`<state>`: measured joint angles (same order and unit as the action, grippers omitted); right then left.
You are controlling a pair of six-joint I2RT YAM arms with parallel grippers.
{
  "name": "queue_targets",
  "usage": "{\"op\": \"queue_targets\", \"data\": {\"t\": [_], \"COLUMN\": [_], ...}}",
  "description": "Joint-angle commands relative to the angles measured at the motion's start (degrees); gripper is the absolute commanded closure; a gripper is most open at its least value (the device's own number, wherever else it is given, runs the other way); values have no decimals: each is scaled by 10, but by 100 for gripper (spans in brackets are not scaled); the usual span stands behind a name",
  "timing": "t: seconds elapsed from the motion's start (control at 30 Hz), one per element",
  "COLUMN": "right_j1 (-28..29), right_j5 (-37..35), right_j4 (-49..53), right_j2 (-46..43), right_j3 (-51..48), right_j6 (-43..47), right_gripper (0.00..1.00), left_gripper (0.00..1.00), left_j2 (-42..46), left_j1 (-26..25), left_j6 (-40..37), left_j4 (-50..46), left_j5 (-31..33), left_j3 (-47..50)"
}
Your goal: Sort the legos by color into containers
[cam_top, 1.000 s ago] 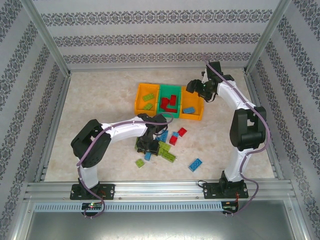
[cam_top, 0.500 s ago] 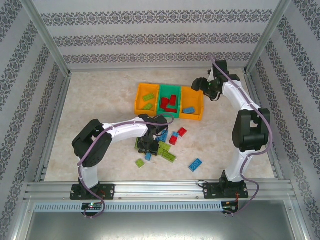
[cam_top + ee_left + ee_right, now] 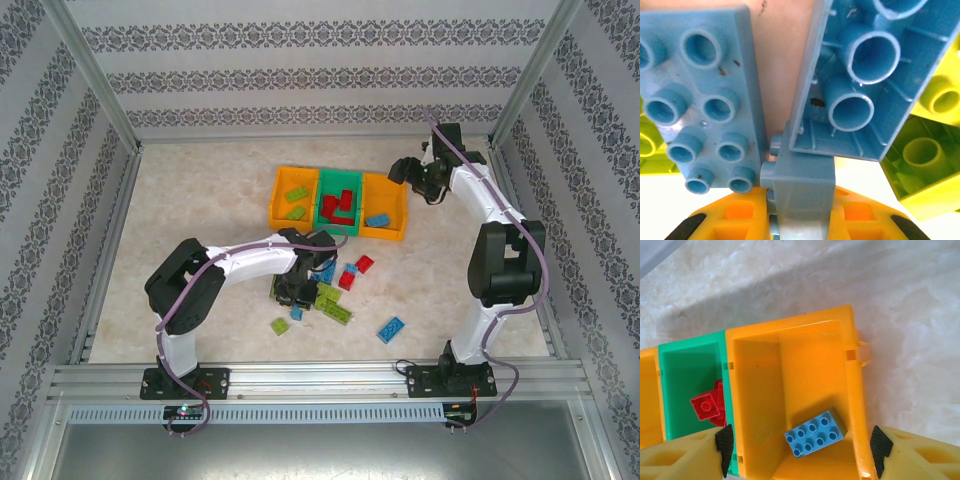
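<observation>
**Sorting of bricks: left arm low in the loose pile, right arm above the bins**

On the pale marbled table (image 3: 200, 200) the left arm (image 3: 240, 262) reaches forward and bends down into the heap of loose plastic bricks (image 3: 335, 290). The right arm (image 3: 495, 220) stretches toward the far side.

Three small open plastic bins stand touching in one row. The left orange bin (image 3: 276, 195) holds lime green bricks (image 3: 297, 193), the middle green bin (image 3: 340, 171) holds red bricks (image 3: 338, 207), and the right orange bin (image 3: 385, 236) holds one blue eight-stud brick (image 3: 815, 432).

The right gripper (image 3: 801, 449) hangs over that right orange bin. Its jaws are spread wide and nothing is between them.

The left gripper (image 3: 797, 225) is very close to the table. Its black pads (image 3: 690, 224) are nearly closed, and a small blue block (image 3: 802, 185) stands in the gap. The pads grip it. Just beyond lie a flat blue studded brick (image 3: 700, 100), a blue brick turned hollow side up (image 3: 865, 75) and lime green bricks (image 3: 925, 165).

Nearer the arm bases, apart from the heap, lie a single blue brick (image 3: 391, 328) and a single lime brick (image 3: 281, 325). Two red bricks (image 3: 364, 264) lie between the heap and the bins.
</observation>
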<state>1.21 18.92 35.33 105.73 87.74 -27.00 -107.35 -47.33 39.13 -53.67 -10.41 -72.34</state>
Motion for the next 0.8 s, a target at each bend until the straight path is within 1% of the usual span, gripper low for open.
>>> {"op": "queue_targets", "data": {"t": [0.0, 0.27, 0.4, 0.5, 0.63, 0.77], "right_j1": [-11, -15, -19, -19, -19, -19], "right_j5": [-9, -19, -22, -17, -23, -27], "right_j4": [0, 7, 4, 3, 13, 22], "right_j2": [-26, -55, -71, -89, -121, -173], "right_j3": [-12, -65, -95, -118, -159, -218], "right_j6": [13, 33, 29, 29, 32, 16], "right_gripper": [24, 24, 24, 24, 24, 24], "left_gripper": [79, 79, 79, 78, 78, 77], "left_j2": [22, 22, 4, -18, -80, -167], "left_j1": [-12, -12, -12, -11, 0, 27], "left_j6": [6, -29, -53, -77, -114, -124], "left_j4": [-40, -101, -108, -91, -62, -29], "left_j5": [27, 48, 41, 32, 11, -46], "left_j3": [-39, -149, -213, -265, -367, -496]}}
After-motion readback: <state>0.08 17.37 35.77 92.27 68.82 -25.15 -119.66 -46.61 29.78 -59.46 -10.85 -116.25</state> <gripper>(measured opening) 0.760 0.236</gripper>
